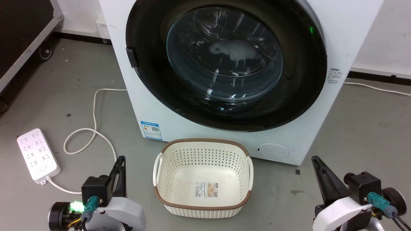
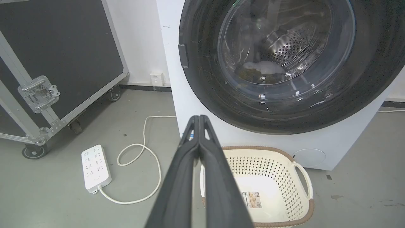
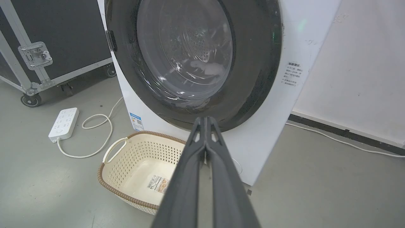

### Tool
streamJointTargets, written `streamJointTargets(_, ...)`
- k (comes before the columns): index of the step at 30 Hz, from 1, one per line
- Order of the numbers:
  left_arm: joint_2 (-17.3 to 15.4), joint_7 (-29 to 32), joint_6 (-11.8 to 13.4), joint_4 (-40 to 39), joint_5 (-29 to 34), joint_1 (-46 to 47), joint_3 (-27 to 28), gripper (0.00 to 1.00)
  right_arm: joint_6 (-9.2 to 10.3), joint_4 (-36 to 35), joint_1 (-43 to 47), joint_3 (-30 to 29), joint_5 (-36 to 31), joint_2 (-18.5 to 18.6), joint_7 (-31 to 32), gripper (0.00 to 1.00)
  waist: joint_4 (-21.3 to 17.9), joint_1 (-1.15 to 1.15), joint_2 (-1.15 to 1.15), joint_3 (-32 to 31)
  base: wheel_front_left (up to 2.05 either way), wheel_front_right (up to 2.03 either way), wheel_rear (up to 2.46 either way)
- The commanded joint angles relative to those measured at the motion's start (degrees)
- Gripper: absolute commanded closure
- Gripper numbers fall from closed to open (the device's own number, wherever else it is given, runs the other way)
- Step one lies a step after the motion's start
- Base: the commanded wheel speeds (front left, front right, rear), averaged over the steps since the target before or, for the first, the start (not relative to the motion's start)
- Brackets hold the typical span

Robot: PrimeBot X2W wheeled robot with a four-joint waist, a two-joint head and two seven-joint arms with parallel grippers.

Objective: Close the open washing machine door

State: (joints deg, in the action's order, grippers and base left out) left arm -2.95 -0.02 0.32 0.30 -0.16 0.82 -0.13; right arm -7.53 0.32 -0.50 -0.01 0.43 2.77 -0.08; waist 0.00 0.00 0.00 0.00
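The white washing machine (image 1: 337, 35) stands straight ahead on the grey floor. Its round black-rimmed door (image 1: 154, 83) stands ajar, not flat against the front panel. A small latch tab sits on the rim's left side. Through the glass bowl window (image 1: 224, 54) a pale cloth shows inside the steel drum (image 2: 288, 44). My left gripper (image 1: 121, 159) is low at the left, shut and holding nothing, well short of the machine. My right gripper (image 1: 315, 159) is low at the right, also shut and holding nothing. The door (image 2: 202, 79) and the door (image 3: 253, 63) rise beyond each pair of closed fingers.
A cream perforated laundry basket (image 1: 202, 205) stands on the floor between my grippers, just before the machine. A white power strip (image 1: 37, 154) and its looping cable (image 1: 93, 128) lie at the left. A black wheeled flight case (image 2: 57, 57) stands far left. A cable (image 3: 341, 141) runs along the right wall.
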Motion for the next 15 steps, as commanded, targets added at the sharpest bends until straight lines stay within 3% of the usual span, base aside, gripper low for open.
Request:
streamJointTargets(1, 0.1, 0.0, -0.3, -0.3, 0.2, -0.8, 0.1, 1.00, 0.04, -0.3, 0.5, 0.0, -0.4, 0.1, 0.1, 1.00, 0.0, 0.00, 0.00, 0.0, 0.00, 0.00, 0.00)
streamJointTargets(15, 0.1, 0.0, -0.3, -0.3, 0.2, -0.8, 0.1, 1.00, 0.04, -0.3, 0.5, 0.0, -0.4, 0.1, 0.1, 1.00, 0.0, 0.00, 0.00, 0.0, 0.00, 0.00, 0.00)
